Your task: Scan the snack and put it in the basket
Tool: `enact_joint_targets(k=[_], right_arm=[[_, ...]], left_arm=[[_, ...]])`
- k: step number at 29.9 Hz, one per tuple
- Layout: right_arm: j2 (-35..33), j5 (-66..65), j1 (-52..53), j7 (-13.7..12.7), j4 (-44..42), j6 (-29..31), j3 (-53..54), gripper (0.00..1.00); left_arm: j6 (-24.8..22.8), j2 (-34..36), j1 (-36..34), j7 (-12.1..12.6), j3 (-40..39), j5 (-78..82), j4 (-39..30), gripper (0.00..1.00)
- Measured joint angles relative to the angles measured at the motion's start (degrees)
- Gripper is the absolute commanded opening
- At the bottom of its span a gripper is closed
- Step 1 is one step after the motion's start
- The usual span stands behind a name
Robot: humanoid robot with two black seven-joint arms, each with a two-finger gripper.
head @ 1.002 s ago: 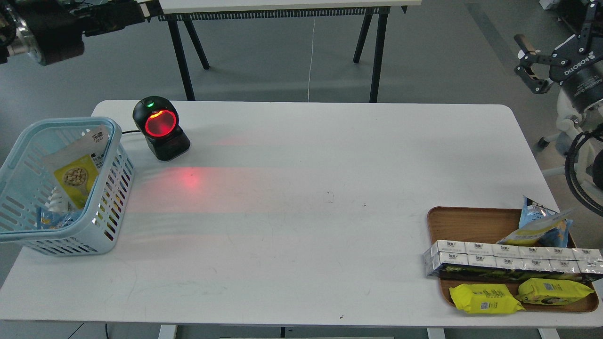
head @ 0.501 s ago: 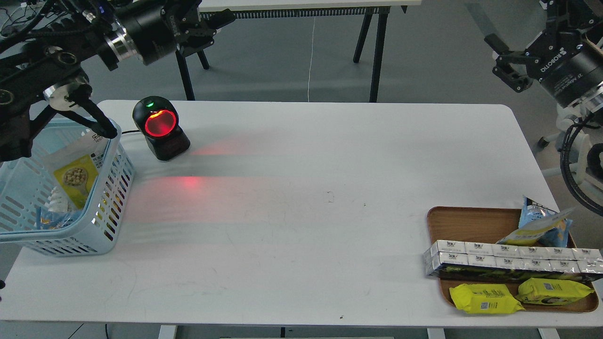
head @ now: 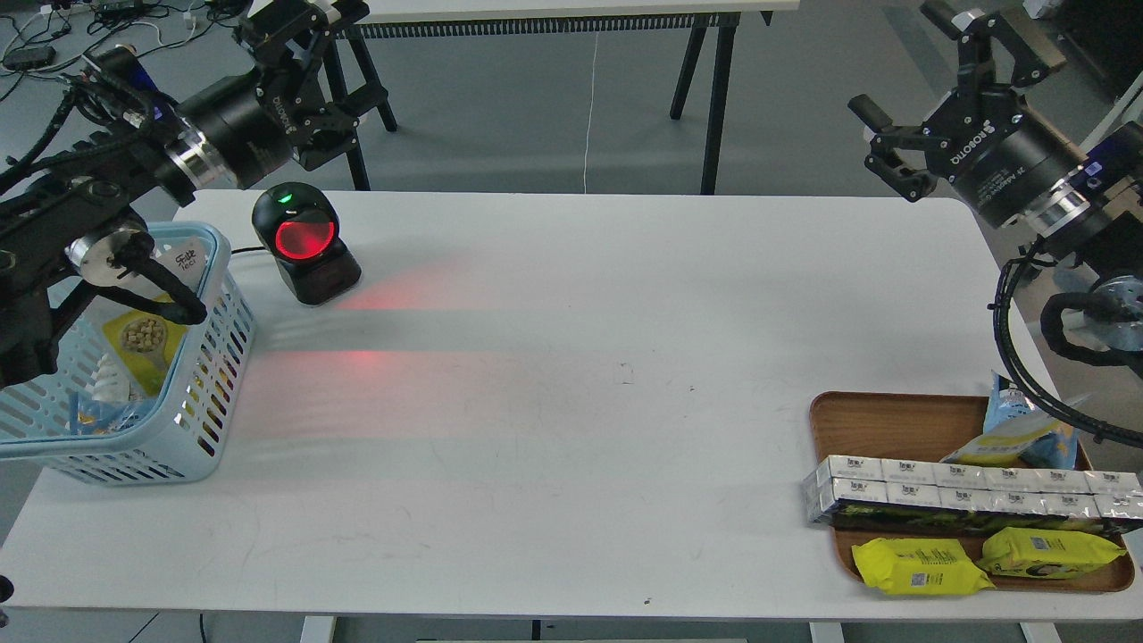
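Observation:
The snack [head: 143, 332], a white and yellow pouch with a picture of beige balls, stands inside the light blue basket [head: 212, 362] at the table's left edge. My left arm partly covers the pouch. My left gripper [head: 346, 52] is open and empty, held in the air behind the scanner, up and to the right of the basket. My right gripper [head: 897, 85] is open and empty, in the air above the table's far right corner.
A black scanner [head: 304, 241] with a red lit window stands right of the basket and casts red light on the table. A brown wooden tray [head: 884, 420] at front right holds a blue-and-yellow bag [head: 1018, 429], silver boxes [head: 964, 491] and two yellow packets [head: 920, 567].
Both arms have moved further into view. The left arm came down over the basket with its gripper behind the scanner. The right gripper moved left and slightly down. The pouch and basket have not moved.

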Motion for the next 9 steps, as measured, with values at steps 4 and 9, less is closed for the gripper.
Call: enact_joint_targets(k=[4,9], right_arm=[[1.15,-0.02,-0.44,0.0,-0.01,0.0,-0.29,1.0],[2.2,-0.26,-2.04,0.0,0.03,0.0,-0.72,1.0]], left_arm=[[0.0,0.06,0.85,0.0,0.16,0.17,0.03,0.99],[0.0,0.06,3.0,0.0,0.09,0.75,-0.13,1.0]])
